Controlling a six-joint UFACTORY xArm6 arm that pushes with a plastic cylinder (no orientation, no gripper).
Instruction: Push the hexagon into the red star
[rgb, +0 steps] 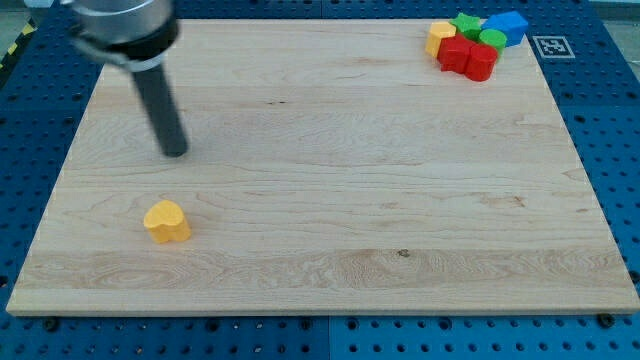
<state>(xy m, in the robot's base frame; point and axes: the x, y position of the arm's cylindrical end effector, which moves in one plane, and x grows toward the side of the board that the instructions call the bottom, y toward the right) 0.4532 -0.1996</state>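
My tip is moving fast low over the board at the view's upper left, clear of every block. A yellow heart-shaped block lies just below it, a short gap away. At the view's top right several blocks are packed together: a red block that looks like the star, a second red block touching its right side, a small yellow block, a green star-like block, a green round block and a blue block. I cannot tell for certain which one is the hexagon.
The wooden board lies on a blue perforated table. A black-and-white marker tag sits just off the board's top right corner. The cluster lies close to the board's top edge.
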